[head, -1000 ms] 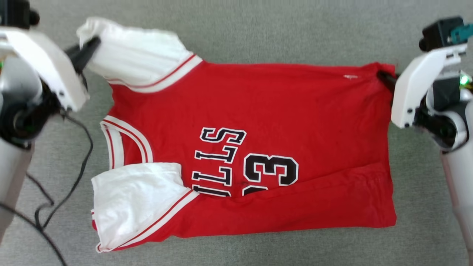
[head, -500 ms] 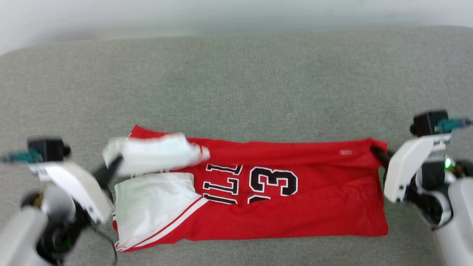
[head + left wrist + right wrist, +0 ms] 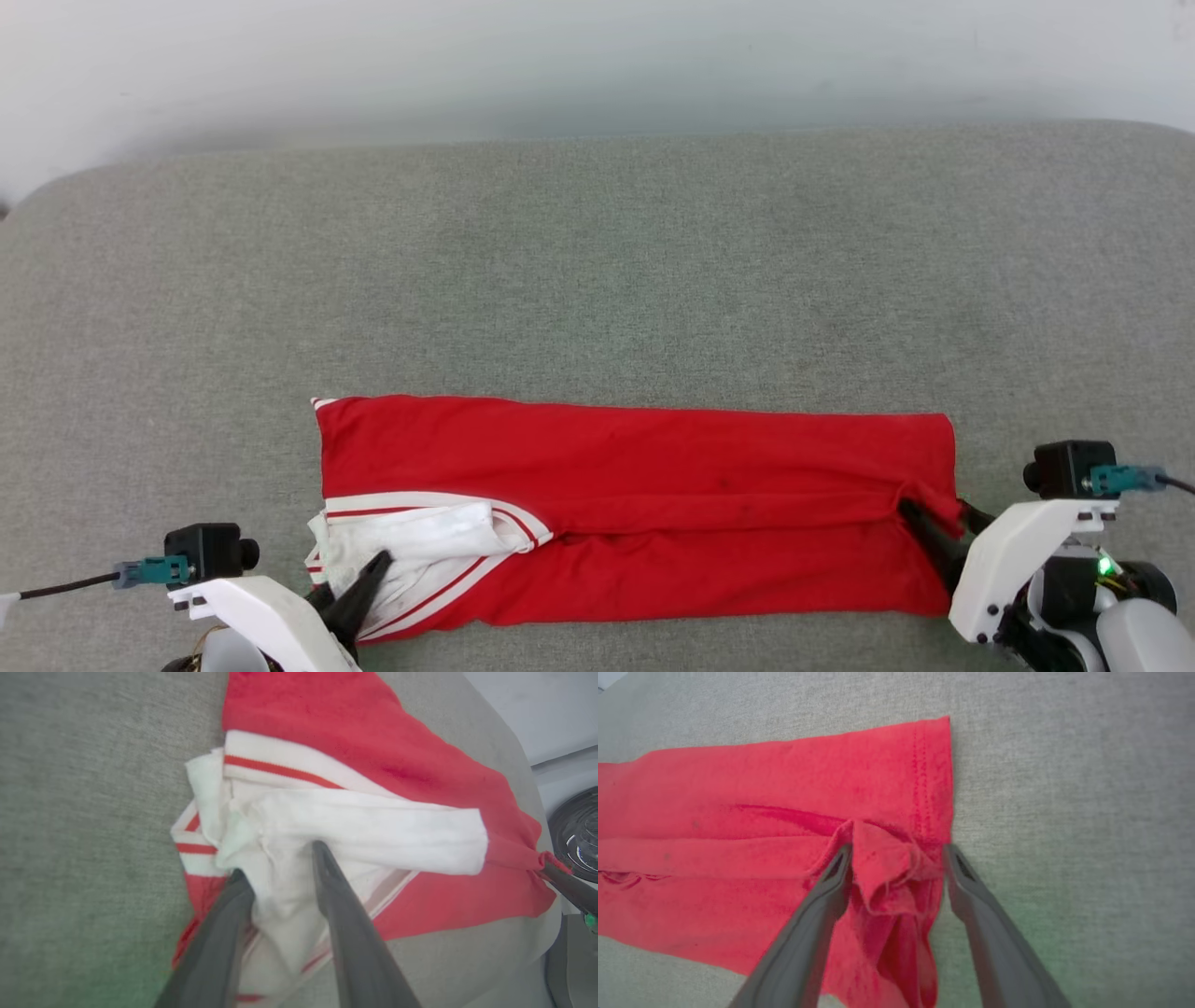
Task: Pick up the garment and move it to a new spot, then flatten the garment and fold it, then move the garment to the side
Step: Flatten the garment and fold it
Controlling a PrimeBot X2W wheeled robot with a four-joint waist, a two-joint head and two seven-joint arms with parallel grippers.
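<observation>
The red garment [image 3: 635, 467] lies on the grey padded surface as a long band, folded in half toward me, its print hidden. A white sleeve with striped trim [image 3: 420, 537] shows at its left end. My left gripper [image 3: 369, 574] sits at that sleeve; in the left wrist view its fingers stand apart with loose white sleeve fabric [image 3: 355, 826] lying between them [image 3: 278, 861]. My right gripper [image 3: 938, 518] is at the right end, on the fold's edge. The right wrist view shows its jaws wide around a small bunched corner of red hem [image 3: 887, 868], so it is open [image 3: 899, 849].
The grey padded surface [image 3: 597, 280] stretches far beyond the garment to the back and to both sides. A pale wall [image 3: 597, 65] runs along its far edge. A dark round part of the robot base [image 3: 577, 835] shows at the right of the left wrist view.
The head camera has tilted and pulled back. Both grippers carried the garment's far edge over to the near side, covering the print, and their fingers have parted.
</observation>
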